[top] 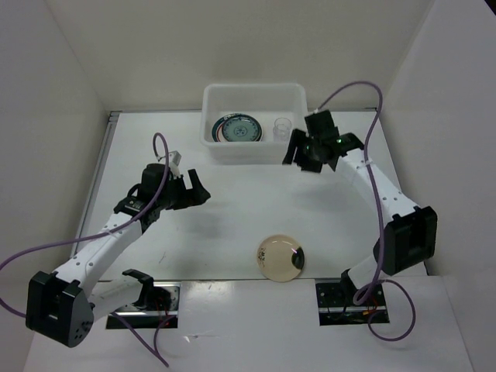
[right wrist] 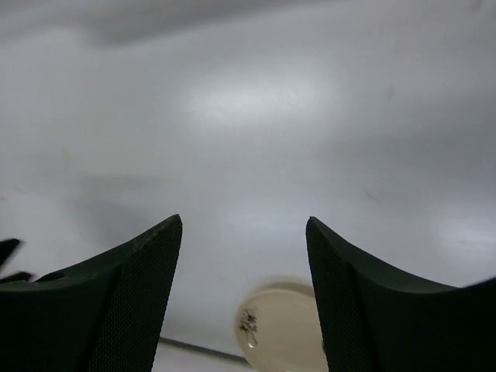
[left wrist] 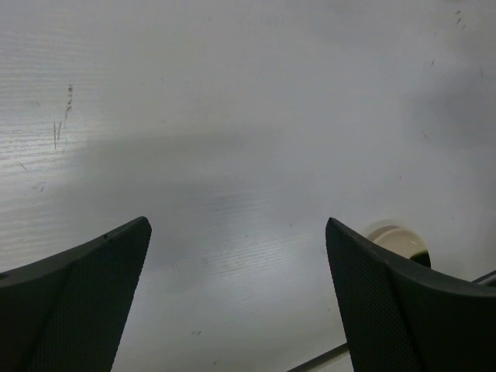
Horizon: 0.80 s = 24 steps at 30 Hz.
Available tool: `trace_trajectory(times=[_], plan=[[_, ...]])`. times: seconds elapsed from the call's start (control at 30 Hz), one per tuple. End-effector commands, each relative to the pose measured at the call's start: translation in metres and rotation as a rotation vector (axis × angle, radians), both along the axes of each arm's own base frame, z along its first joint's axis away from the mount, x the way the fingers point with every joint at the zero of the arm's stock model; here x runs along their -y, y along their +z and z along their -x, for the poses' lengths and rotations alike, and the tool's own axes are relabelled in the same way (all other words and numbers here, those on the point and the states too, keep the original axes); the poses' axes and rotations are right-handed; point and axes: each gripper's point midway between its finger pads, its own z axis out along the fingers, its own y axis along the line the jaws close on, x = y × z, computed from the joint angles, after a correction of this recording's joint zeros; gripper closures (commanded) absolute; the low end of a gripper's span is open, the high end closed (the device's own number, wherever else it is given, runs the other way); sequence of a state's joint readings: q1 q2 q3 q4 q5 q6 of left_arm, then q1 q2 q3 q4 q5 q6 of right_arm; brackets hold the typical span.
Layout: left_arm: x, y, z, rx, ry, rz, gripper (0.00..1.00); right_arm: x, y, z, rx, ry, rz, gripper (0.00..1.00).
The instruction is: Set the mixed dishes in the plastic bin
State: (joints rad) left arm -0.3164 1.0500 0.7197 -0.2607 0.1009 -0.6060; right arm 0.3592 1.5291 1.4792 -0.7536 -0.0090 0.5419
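The right arm reaches forward with its elbow bent outward. The right claw [top: 298,159] hangs just beside the near right corner of the plastic bin [top: 217,151], jaws wide and empty. The left arm stretches low over the table [top: 232,221], and the left claw [top: 200,191] is also wide and empty. A teal plate [top: 238,130] and a glass cup [top: 281,127] sit in the bin. A cream plate [top: 275,256] lies on the table near the arm bases.
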Motion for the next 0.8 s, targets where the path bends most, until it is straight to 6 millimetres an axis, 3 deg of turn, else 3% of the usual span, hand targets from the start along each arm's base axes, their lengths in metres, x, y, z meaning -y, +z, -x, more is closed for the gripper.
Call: trace_trajectory(times=[0.0, 0.03, 0.07, 0.13, 0.17, 0.27, 0.4, 0.63, 0.77], plan=[[0.004, 0.009, -0.007, 0.032, -0.016, 0.017, 0.00, 0.016, -0.074, 0.052, -0.233, -0.072, 0.015, 0.29], [0.004, 0.009, -0.007, 0.032, -0.016, 0.017, 0.00, 0.014, -0.077, 0.069, -0.267, -0.057, -0.016, 0.29], [0.004, 0.006, -0.007, 0.020, -0.016, 0.013, 0.00, 0.018, -0.105, 0.097, -0.371, -0.072, -0.018, 0.29], [0.006, 0.006, -0.006, 0.018, -0.024, 0.019, 0.00, 0.017, -0.124, 0.125, -0.459, -0.074, -0.052, 0.29], [0.006, 0.003, -0.007, 0.008, -0.024, 0.016, 0.00, 0.019, -0.139, 0.149, -0.522, -0.059, -0.063, 0.29], [0.005, -0.005, -0.005, -0.020, -0.024, 0.007, 0.00, 0.029, -0.159, 0.175, -0.590, -0.095, -0.042, 0.29], [0.011, -0.014, -0.003, -0.047, -0.050, -0.009, 0.00, 0.029, -0.162, 0.176, -0.594, -0.103, -0.045, 0.29], [0.013, -0.017, 0.000, -0.064, -0.066, -0.022, 0.00, 0.008, -0.193, 0.190, -0.699, -0.051, -0.125, 0.29], [0.013, -0.020, 0.000, -0.069, -0.072, -0.031, 0.00, 0.006, -0.203, 0.192, -0.709, -0.035, -0.113, 0.30]])
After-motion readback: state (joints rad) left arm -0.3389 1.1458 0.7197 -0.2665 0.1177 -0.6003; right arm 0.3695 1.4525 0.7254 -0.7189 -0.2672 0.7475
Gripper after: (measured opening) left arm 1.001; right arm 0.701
